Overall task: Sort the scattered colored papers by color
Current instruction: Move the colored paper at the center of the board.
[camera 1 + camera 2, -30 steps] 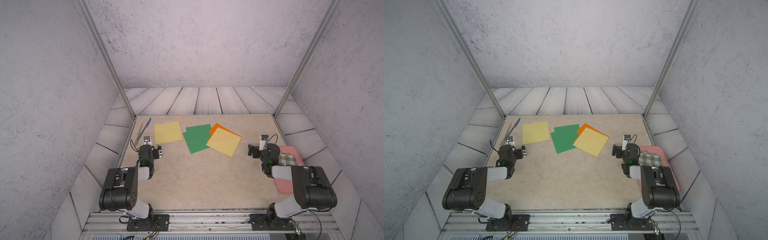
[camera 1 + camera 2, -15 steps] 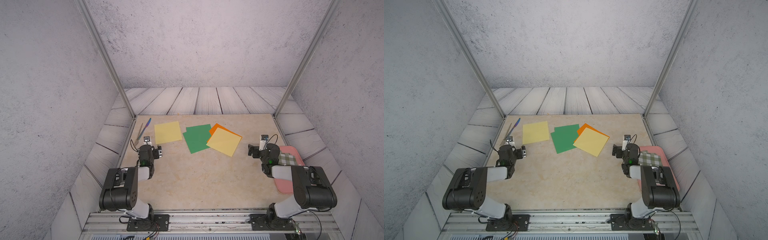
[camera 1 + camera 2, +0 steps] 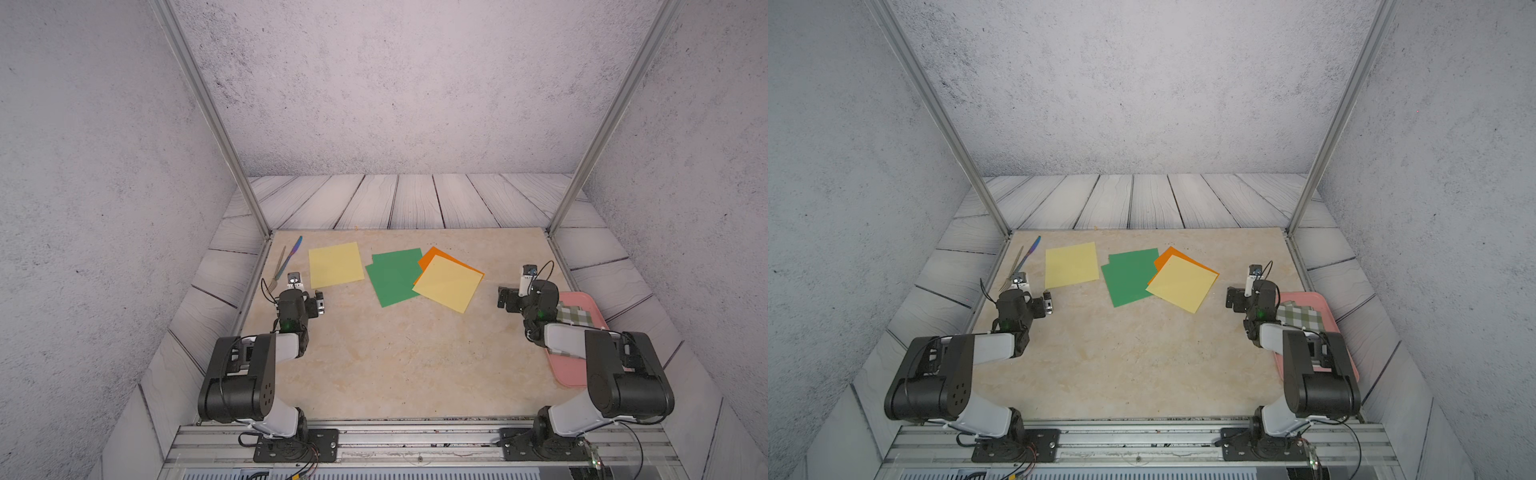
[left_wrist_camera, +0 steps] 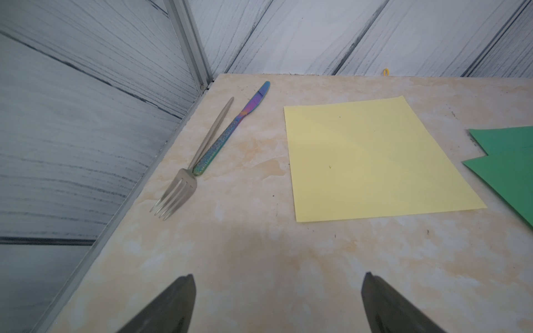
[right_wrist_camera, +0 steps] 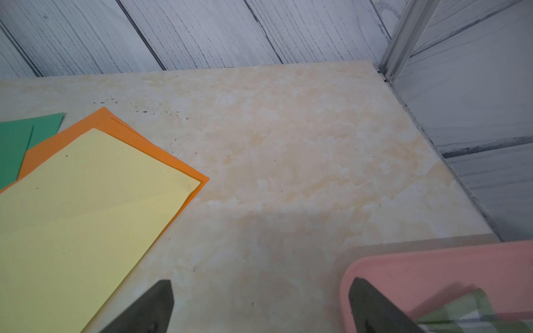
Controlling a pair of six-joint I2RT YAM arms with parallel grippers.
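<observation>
While both arms fold low from the near edge, a fork (image 4: 176, 196) and a knife (image 4: 230, 129) lie touching along the table's (image 3: 395, 357) 10 o'clock edge; the left gripper (image 4: 277, 276) hangs near them, jaws wide apart, holding nothing; one yellow paper (image 3: 336, 264) lies alone at 11 o'clock; two green papers (image 3: 392, 276) overlap at 12; two overlapping orange papers (image 3: 432, 255) at 1 o'clock show only their far edges under a second yellow paper (image 3: 448, 283), which also covers a green corner; the right gripper (image 5: 261, 281) stands spread and empty at 3 o'clock, beside a pink tray (image 3: 569, 374) holding a checked cloth (image 3: 575, 314); bare tabletop runs from 4 to 8 o'clock between the arms; markings on the arms are too small to read.
</observation>
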